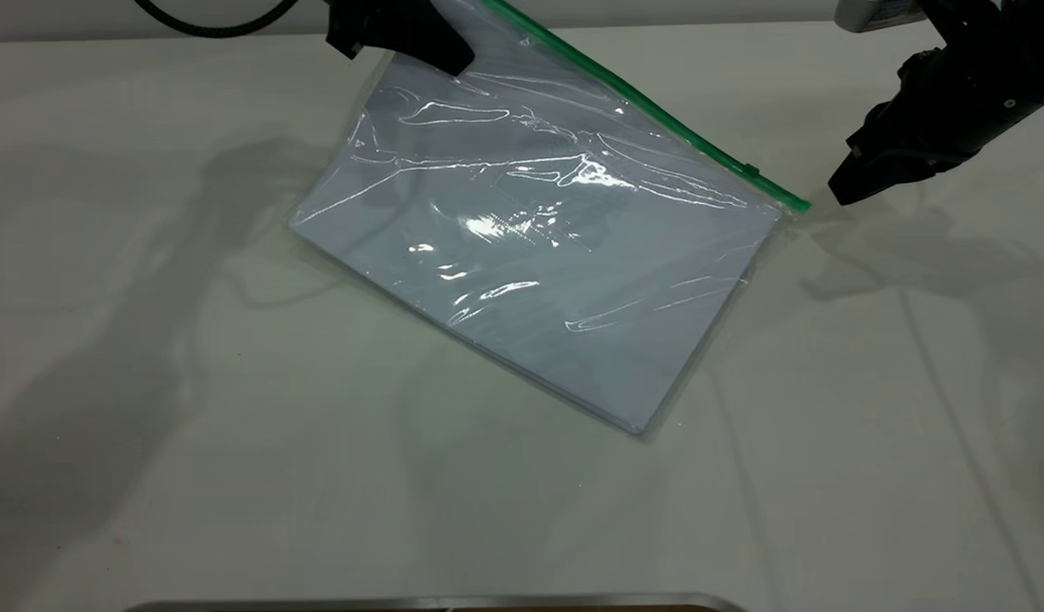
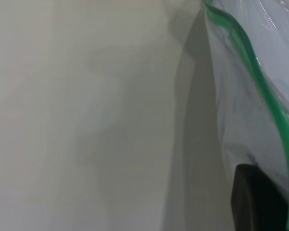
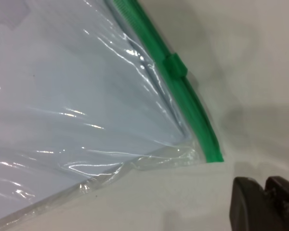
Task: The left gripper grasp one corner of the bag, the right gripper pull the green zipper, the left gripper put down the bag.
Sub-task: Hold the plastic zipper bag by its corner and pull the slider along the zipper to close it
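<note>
Left gripper (image 1: 454,59) jaws pinch bag (image 1: 539,246) corner (image 1: 467,34).

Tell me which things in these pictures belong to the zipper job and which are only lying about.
Belong to the job:
- the bag, one corner held up by the left gripper
- the green zipper with its slider tab
- the right gripper, just beyond the zipper's end, apart from the bag

Only lying about:
- the table
- a metal edge at the near side
</note>
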`<state>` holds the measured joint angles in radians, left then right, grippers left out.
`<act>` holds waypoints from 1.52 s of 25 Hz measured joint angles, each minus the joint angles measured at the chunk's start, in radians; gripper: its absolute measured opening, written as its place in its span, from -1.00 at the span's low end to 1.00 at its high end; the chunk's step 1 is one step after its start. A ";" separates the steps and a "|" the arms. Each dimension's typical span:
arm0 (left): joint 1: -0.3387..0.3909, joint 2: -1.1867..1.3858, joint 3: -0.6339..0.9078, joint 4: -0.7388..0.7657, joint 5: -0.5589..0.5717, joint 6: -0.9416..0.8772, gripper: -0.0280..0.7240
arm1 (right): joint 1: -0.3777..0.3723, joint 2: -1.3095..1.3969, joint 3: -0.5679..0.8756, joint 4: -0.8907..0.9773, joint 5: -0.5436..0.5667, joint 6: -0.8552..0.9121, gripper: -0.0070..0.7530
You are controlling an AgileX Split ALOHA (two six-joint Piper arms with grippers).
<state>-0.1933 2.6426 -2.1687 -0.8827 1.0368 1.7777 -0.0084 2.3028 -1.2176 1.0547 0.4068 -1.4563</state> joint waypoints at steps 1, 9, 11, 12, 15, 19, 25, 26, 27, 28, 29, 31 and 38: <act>0.000 0.000 0.000 0.000 0.001 0.000 -0.78 | 0.000 0.000 0.000 0.000 0.000 -0.001 -0.73; -0.021 -0.007 0.000 0.000 0.023 0.077 -0.78 | 0.000 0.000 0.000 0.048 0.007 -0.115 -0.16; -0.034 -0.009 -0.001 -0.001 0.026 0.099 -0.78 | 0.000 0.000 0.000 0.071 0.021 -0.146 -0.01; -0.039 -0.010 -0.001 -0.001 0.026 0.103 -0.78 | 0.000 0.000 0.000 0.081 0.033 -0.162 0.03; -0.057 -0.010 -0.002 -0.002 0.026 0.109 -0.78 | 0.000 0.000 0.000 0.092 0.063 -0.191 0.09; -0.069 -0.010 -0.002 -0.002 0.026 0.114 -0.78 | 0.000 0.000 0.000 0.095 0.106 -0.197 0.11; -0.070 -0.010 -0.002 -0.010 0.028 0.123 -0.78 | 0.000 0.021 0.000 0.098 0.149 -0.198 0.11; -0.070 -0.010 -0.002 -0.012 0.028 0.123 -0.78 | 0.000 0.029 0.000 0.098 0.154 -0.198 0.11; -0.070 -0.010 -0.002 -0.013 0.029 0.124 -0.78 | 0.000 0.036 0.000 0.098 0.156 -0.198 0.11; -0.070 -0.010 -0.002 -0.015 0.029 0.124 -0.78 | 0.000 0.039 0.000 0.098 0.156 -0.198 0.11; -0.070 -0.010 -0.002 -0.016 0.029 0.124 -0.78 | 0.000 0.045 0.000 0.098 0.156 -0.198 0.11; -0.070 -0.010 -0.002 -0.016 0.029 0.128 -0.78 | 0.000 0.048 0.000 0.098 0.157 -0.198 0.11; -0.070 -0.010 -0.002 -0.016 0.029 0.128 -0.78 | 0.000 0.049 0.000 0.098 0.157 -0.202 -0.20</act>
<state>-0.2637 2.6325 -2.1706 -0.8990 1.0659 1.9053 -0.0084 2.3520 -1.2176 1.1530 0.5641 -1.6582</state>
